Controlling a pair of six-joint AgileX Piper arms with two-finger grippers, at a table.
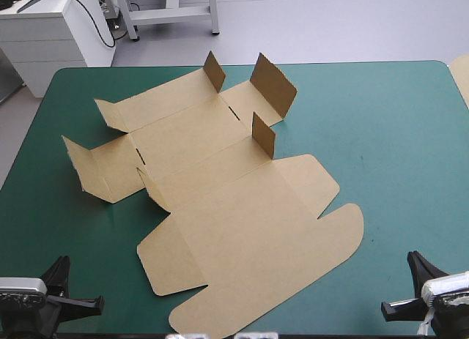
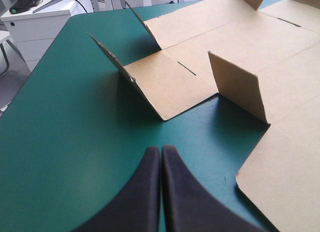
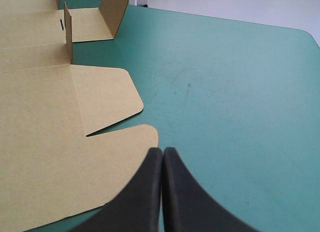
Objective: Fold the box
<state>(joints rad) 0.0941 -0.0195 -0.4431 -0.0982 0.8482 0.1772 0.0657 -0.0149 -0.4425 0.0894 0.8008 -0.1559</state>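
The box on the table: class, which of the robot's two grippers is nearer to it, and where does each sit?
Right. The right gripper, shut, is clear of and to the right of the box's rounded flap. The left gripper, also shut, sits farther from the box's left side.

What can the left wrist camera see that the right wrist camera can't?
Only the left wrist view: the left gripper, shut, and the left-end flaps tilted up. Only the right wrist view: the right gripper, shut, the lid's rounded flaps lying flat, and the table's far right corner. Both: the brown box and the teal-green cover, with neither gripper touching the board.
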